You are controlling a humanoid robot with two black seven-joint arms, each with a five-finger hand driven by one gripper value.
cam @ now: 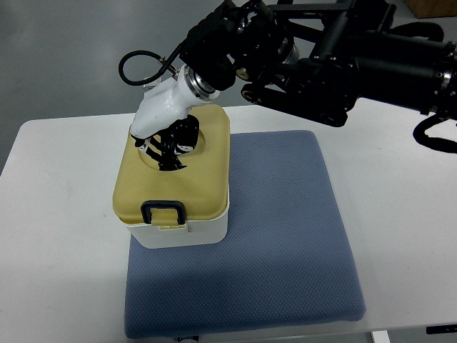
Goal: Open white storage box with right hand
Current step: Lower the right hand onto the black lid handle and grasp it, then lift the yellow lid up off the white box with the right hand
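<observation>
The white storage box (187, 233) stands on the left part of a blue mat (285, 236). Its tan lid (203, 187) is down, and a dark blue latch (163, 212) sits at its front edge. My right arm comes in from the right edge at the top. My right hand (170, 146), with a white wrist and black fingers, rests on the back of the lid. Its fingers are curled down into the oval recess in the lid's top and appear to grip the lid there. The fingertips are partly hidden in the recess.
The mat lies on a white table (64, 214), with bare table to the left and right of it. A black cable loop (136, 68) hangs off the wrist above the box. The bulky black forearm (343, 64) spans the upper right.
</observation>
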